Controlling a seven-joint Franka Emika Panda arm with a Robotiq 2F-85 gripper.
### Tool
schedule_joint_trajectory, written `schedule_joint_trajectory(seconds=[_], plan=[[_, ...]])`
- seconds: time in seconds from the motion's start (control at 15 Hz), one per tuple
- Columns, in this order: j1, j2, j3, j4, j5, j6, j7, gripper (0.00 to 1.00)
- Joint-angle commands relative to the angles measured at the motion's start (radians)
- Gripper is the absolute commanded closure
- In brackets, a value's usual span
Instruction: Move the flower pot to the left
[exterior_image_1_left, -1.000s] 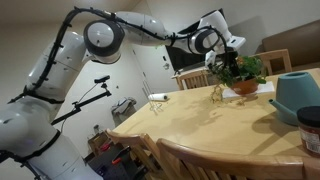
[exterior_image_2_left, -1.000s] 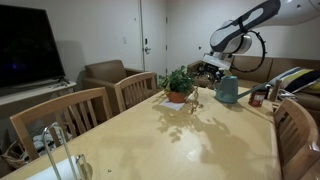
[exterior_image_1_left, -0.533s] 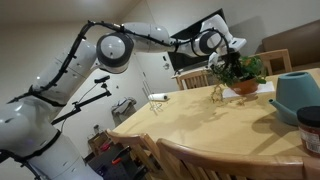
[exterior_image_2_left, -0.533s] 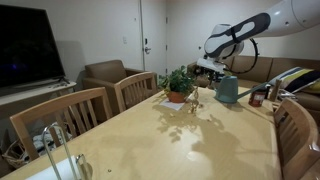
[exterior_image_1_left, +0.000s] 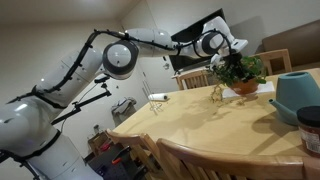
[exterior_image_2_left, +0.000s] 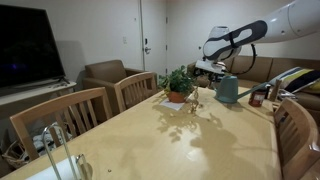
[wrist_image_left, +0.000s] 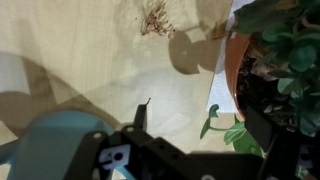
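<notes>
The flower pot (exterior_image_1_left: 243, 87) is a small terracotta-orange pot with a bushy green plant, standing on the far part of the wooden table (exterior_image_1_left: 200, 125). It also shows in an exterior view (exterior_image_2_left: 177, 96), and in the wrist view (wrist_image_left: 234, 62) at the right edge. My gripper (exterior_image_1_left: 228, 57) hovers just beside and above the plant, also seen in an exterior view (exterior_image_2_left: 211, 68). In the wrist view the gripper (wrist_image_left: 210, 130) is open and empty. One finger is over bare table and the other over the leaves.
A teal-blue rounded container (exterior_image_1_left: 297, 92) stands close to the pot, also seen in an exterior view (exterior_image_2_left: 226, 90) and in the wrist view (wrist_image_left: 55, 140). White paper (wrist_image_left: 222, 118) lies under the pot. A dark can (exterior_image_1_left: 310, 128) and wooden chairs (exterior_image_2_left: 70, 115) surround the table.
The arm's elbow has swung and the gripper has shifted a little closer to the plant. The pot has not moved.
</notes>
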Motion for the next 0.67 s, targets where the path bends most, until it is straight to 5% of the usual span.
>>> schedule_joint_trajectory(seconds=[0.0, 0.6], plan=[[0.0, 0.0, 0.0, 0.001, 0.0, 0.0, 0.0, 0.0], [0.004, 0.077, 0.038, 0.068, 0.0, 0.056, -0.026, 0.0]])
